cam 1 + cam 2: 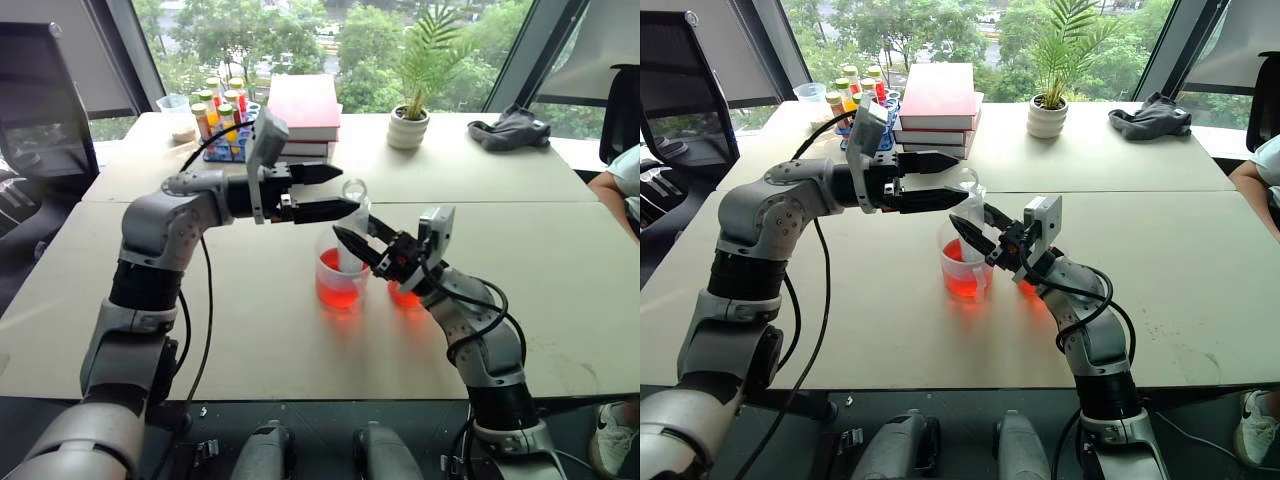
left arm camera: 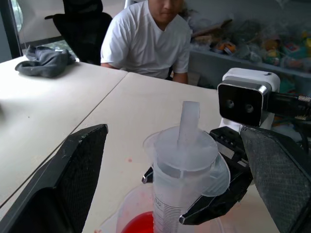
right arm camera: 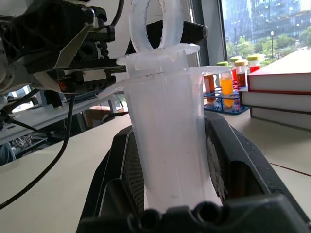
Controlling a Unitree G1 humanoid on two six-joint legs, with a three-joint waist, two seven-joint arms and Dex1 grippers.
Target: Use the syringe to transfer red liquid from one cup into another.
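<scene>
The syringe (image 1: 350, 235) stands upright with its tip down in the taller clear cup (image 1: 340, 285), which holds red liquid (image 1: 340, 292). My right gripper (image 1: 358, 240) is shut on the syringe barrel (image 3: 167, 145) from the right. At the plunger's top (image 2: 188, 121), my left gripper (image 1: 348, 190) is open, its fingers (image 2: 73, 179) on either side and apart from it. The shorter cup (image 1: 405, 297), also holding red liquid, sits just right of the tall cup, partly hidden behind my right gripper.
At the table's far side are a stack of books (image 1: 305, 110), a rack of capped tubes (image 1: 225, 120), a small clear cup (image 1: 180, 110), a potted plant (image 1: 410, 120) and a dark cloth (image 1: 510, 130). A person in a white T-shirt (image 2: 146, 39) sits at the right.
</scene>
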